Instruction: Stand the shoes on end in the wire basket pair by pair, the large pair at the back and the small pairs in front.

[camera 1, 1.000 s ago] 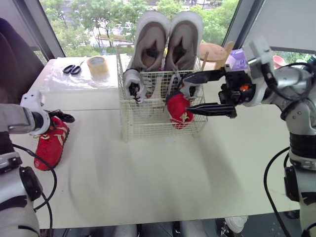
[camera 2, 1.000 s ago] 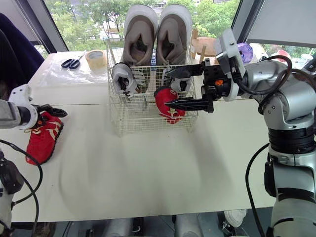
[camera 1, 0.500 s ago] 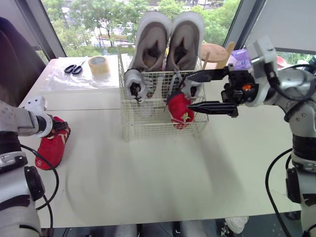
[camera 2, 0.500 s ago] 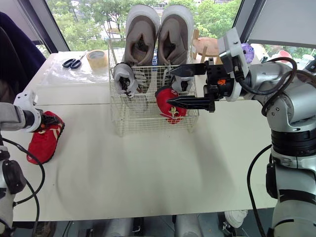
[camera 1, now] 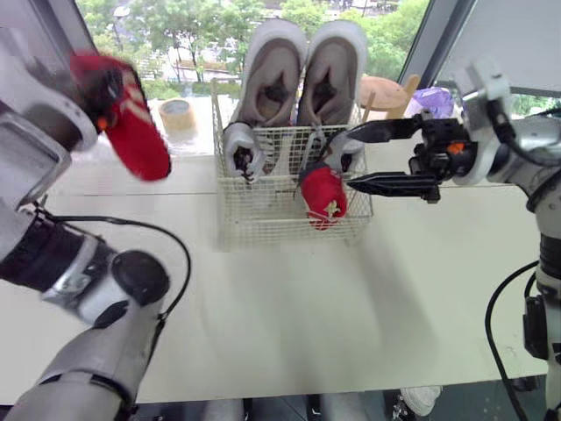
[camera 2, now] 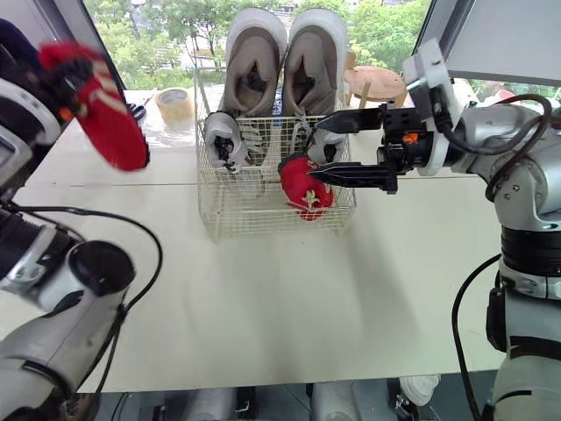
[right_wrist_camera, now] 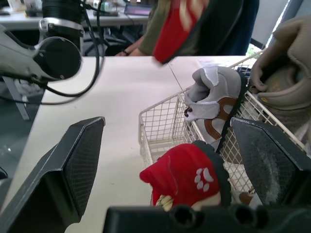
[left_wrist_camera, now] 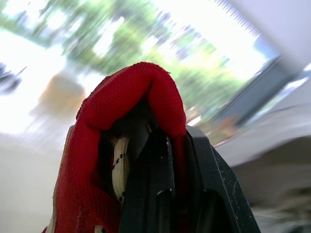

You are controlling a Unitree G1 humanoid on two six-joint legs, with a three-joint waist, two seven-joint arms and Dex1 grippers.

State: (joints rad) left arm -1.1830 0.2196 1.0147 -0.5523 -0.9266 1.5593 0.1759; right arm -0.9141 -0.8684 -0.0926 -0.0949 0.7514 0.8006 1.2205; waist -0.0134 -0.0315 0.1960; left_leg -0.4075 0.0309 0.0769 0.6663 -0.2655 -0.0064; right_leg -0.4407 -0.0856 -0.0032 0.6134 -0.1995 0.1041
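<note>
**Table** (camera 1: 289, 298): pale top, carrying the basket at 12 o'clock from its centre.

**Wire basket** (camera 1: 263, 215): white mesh, upright; shoes inside, as follows.

**Large pair** (camera 1: 329, 70): two taupe shoes on end, side by side along the back wall, openings facing the robot, rising well above the rim.

**Grey small shoes** (camera 1: 238, 149): two, in front of the large pair; one at the 9 o'clock end of the basket, the other (camera 1: 337, 151) at the 3 o'clock end, both poking over the rim.

**Red shoe in basket** (camera 1: 324, 195): front row, 4 o'clock corner, against the front mesh below the second grey shoe; paw print showing; it appears to stand on end, though the mesh makes this hard to confirm.

**Red shoe held** (camera 1: 131, 132): its match, in the air at 10 o'clock, well apart from the basket and off the table.

**Left pincer** (left_wrist_camera: 167, 141): clamped on the red shoe held; one finger inside the opening beside the cream lace, the other outside the collar.

**Right pincer** (camera 1: 353, 160): at the basket's 3 o'clock end; fingers spread wide, one above the rim, one level with the red shoe in basket; nothing between them gripped.

**Tape roll** (camera 1: 178, 116): on the table at 11 o'clock, near the basket's far corner.
</note>
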